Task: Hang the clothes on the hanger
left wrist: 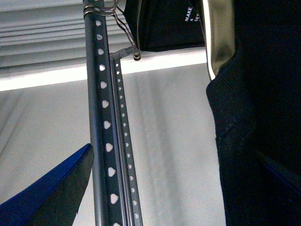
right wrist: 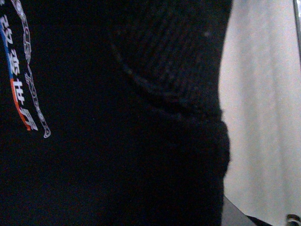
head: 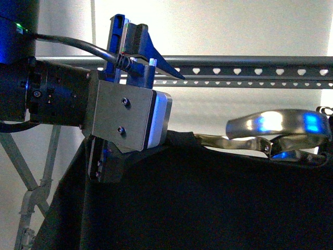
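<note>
Hanging is under way. The shirt (head: 208,208), on a chrome hanger (head: 276,125), fills the lower frame just below the rack (head: 250,70) rail crossing the top. The left gripper (head: 130,36), upper left, looks spread and holds nothing. The right jaws don't show. Next, probably, the hanger must rise and catch the rail. The shirt is black and limp.

A glossy silver metal clothes hanger (head: 276,125) with a broad curved shoulder sits at the right of the front view, with blue light glinting on it. In the left wrist view, thin dark wire hooks (left wrist: 136,55) dangle before a bright white strip (left wrist: 47,77). A pale, softly folded backdrop (right wrist: 263,103) fills the rest.
</note>
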Robot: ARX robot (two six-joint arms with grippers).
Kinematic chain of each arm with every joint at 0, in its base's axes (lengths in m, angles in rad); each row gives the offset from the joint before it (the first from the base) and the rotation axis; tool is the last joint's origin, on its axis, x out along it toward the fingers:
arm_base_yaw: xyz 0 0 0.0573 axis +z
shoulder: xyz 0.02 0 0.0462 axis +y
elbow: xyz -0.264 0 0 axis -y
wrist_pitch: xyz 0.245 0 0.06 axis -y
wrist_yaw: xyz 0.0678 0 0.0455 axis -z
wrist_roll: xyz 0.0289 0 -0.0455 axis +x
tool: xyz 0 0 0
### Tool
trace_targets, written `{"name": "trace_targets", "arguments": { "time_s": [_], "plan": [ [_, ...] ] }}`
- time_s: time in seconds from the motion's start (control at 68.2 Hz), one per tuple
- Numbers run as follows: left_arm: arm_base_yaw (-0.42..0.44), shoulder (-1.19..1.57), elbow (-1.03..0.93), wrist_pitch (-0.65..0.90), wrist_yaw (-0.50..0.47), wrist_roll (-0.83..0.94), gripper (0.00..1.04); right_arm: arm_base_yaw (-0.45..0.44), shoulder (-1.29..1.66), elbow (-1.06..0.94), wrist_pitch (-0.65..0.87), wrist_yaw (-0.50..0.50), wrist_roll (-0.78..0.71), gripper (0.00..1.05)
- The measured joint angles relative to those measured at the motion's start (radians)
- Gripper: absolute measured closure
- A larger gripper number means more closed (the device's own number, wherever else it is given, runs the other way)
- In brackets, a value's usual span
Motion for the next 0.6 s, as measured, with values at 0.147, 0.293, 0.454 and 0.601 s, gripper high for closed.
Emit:
{"name": "trace_targets", "arguments": {
  "time_s": [0.147, 0.293, 0.454, 0.601],
  "plan": [
    [0.0, 0.0, 0.0, 0.0, 0.0, 0.0, 0.07, -0.014, -0.018, 0.0, -0.084, -0.054, 0.059, 0.96],
    [0.0, 0.0, 0.0, 0.0, 0.0, 0.0, 0.07, -0.042, -0.024, -0.006, -0.146, -0.094, 0.105, 0.96],
    [0.0, 0.0, 0.0, 0.0, 0.0, 0.0, 0.07, -0.081, -0.024, -0.008, -0.208, -0.124, 0.154, 0.96],
    [0.0, 0.0, 0.0, 0.0, 0.0, 0.0, 0.07, -0.106, -0.027, -0.008, -0.223, -0.181, 0.237, 0.96]
  ]
}}
